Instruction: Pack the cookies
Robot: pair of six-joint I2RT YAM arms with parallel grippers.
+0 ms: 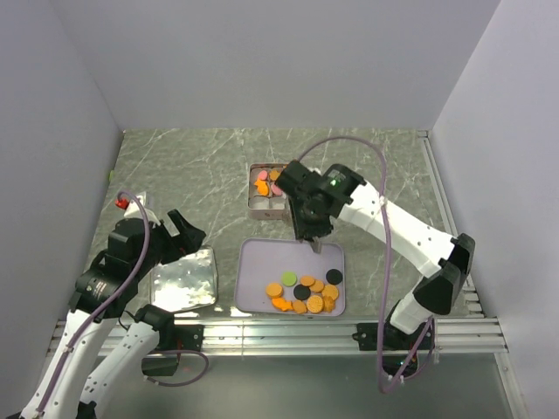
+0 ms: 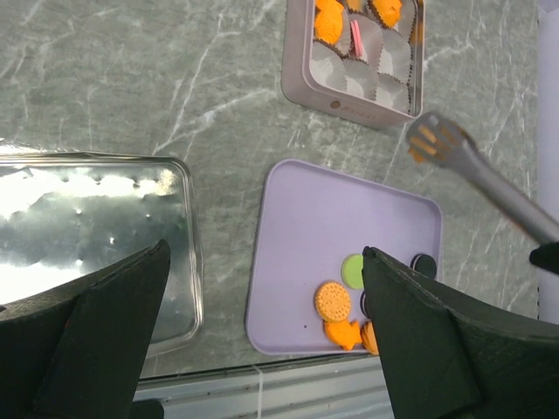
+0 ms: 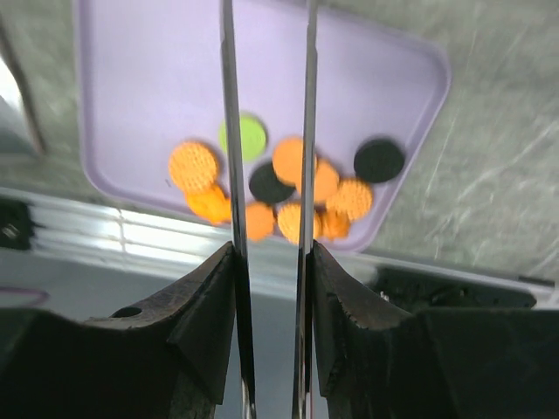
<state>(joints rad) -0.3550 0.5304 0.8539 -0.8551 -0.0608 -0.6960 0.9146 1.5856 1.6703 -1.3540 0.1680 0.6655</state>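
Note:
Several cookies (image 1: 306, 292), mostly orange with a green and some black rounds, lie at the near end of the lilac tray (image 1: 262, 262). A few more cookies (image 1: 264, 185) lie in the paper cups of the square tin (image 1: 255, 208). My right gripper (image 1: 307, 229) is shut on metal tongs (image 2: 489, 179) and holds them above the tray's far edge. An orange cookie (image 2: 423, 140) shows at the tong tips beside the tin's near right corner. In the right wrist view the tong blades (image 3: 229, 131) run up between my fingers (image 3: 210, 297). My left gripper (image 1: 179, 229) is open and empty.
A shiny tin lid (image 1: 183, 279) lies left of the tray, below my left gripper. A metal rail (image 1: 288, 332) runs along the table's near edge. White walls close in the left, right and back. The right arm's cable (image 1: 384, 262) loops over the right side.

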